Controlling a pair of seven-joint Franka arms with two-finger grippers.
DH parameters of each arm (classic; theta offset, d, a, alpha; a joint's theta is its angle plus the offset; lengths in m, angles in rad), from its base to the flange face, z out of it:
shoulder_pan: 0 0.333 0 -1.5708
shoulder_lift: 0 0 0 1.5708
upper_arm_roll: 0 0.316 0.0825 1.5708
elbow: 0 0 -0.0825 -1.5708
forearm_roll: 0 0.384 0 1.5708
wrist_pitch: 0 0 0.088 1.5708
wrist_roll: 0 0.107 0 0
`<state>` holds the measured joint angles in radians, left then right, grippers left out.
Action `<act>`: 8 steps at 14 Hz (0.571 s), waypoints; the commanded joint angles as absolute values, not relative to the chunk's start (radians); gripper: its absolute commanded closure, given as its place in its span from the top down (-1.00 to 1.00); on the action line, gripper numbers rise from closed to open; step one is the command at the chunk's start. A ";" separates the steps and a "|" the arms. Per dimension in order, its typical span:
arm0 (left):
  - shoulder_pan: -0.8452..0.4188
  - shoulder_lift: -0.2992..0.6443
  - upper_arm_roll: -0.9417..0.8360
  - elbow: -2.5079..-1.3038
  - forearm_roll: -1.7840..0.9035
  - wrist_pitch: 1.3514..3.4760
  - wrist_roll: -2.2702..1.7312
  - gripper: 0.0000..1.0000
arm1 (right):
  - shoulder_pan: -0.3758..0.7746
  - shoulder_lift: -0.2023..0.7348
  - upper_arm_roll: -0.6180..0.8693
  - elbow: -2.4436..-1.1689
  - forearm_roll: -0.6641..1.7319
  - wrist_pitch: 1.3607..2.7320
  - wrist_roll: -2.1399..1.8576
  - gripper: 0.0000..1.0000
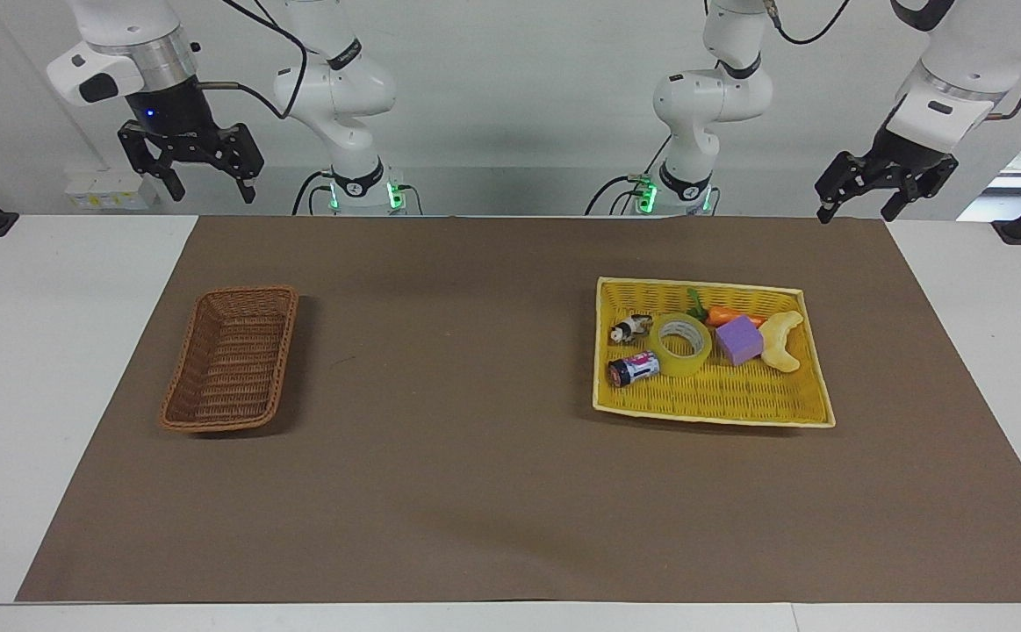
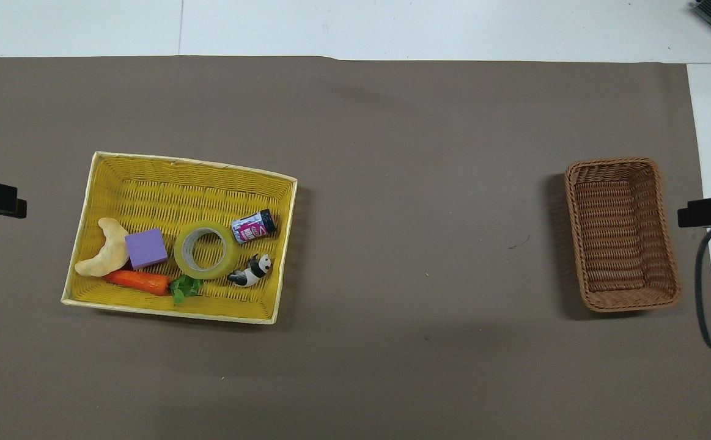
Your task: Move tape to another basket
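The tape (image 1: 684,344) is a translucent yellow roll lying flat in the flat yellow tray (image 1: 712,405) toward the left arm's end; it also shows in the overhead view (image 2: 207,249). The dark brown wicker basket (image 1: 247,291) stands empty toward the right arm's end, and in the overhead view (image 2: 612,162). My left gripper (image 1: 857,213) hangs open and empty, raised over the table's edge by the robots. My right gripper (image 1: 210,191) hangs open and empty, raised over the same edge at its own end. Both arms wait.
In the yellow tray (image 2: 178,183) with the tape lie a black-and-pink jar (image 2: 254,226), a panda figure (image 2: 251,272), a purple block (image 2: 145,248), a carrot (image 2: 138,280) and a cream crescent (image 2: 104,247). A brown mat (image 1: 475,456) covers the table.
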<state>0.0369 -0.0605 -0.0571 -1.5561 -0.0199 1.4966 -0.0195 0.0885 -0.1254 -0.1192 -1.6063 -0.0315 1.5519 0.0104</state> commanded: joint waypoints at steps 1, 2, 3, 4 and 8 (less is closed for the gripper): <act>0.045 -0.096 -0.060 -1.589 -0.028 1.485 -0.018 1.00 | 0.081 -0.132 -0.121 -1.601 -0.017 1.534 -0.017 1.00; 0.046 -0.098 -0.061 -1.594 -0.028 1.488 -0.020 1.00 | 0.081 -0.132 -0.121 -1.601 -0.017 1.534 -0.017 1.00; 0.048 -0.098 -0.060 -1.594 -0.029 1.489 -0.020 1.00 | 0.083 -0.132 -0.121 -1.601 -0.017 1.534 -0.015 1.00; 0.046 -0.098 -0.060 -1.594 -0.029 1.491 -0.015 1.00 | 0.081 -0.132 -0.121 -1.601 -0.017 1.534 -0.015 1.00; 0.049 -0.094 -0.060 -1.585 -0.028 1.485 -0.015 1.00 | 0.081 -0.132 -0.121 -1.601 -0.017 1.534 -0.017 1.00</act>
<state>0.0370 -0.0696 -0.0560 -1.5632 -0.0199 1.4949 -0.0196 0.0885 -0.1254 -0.1192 -1.6062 -0.0315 1.5519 0.0104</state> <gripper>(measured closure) 0.000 0.000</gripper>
